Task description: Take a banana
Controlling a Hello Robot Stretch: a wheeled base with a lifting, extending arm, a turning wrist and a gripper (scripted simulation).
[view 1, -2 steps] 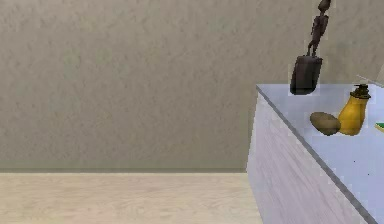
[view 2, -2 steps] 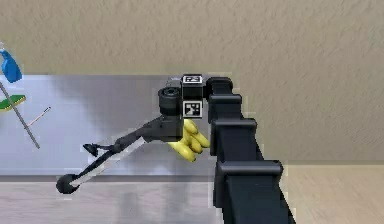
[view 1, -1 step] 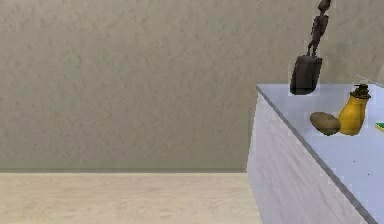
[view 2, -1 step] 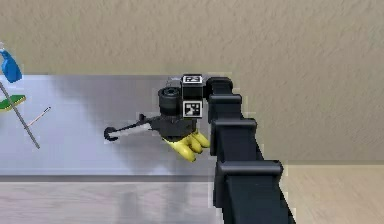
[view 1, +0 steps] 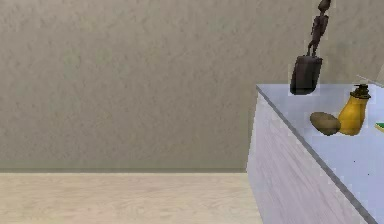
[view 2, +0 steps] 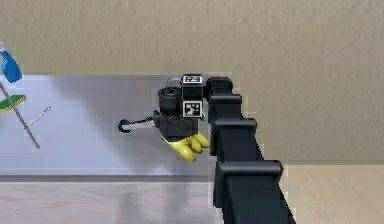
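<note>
Yellow banana (view 2: 188, 146) lies on the grey countertop (view 2: 90, 140), right at the gripper (view 2: 128, 125)'s dark body. I cannot tell the fingers' state, nor whether they hold anything.

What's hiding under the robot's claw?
A yellow banana pokes out at the gripper, against the grey counter. The gripper's body and the arm cover its other end, so whether it is being held cannot be told.
</note>
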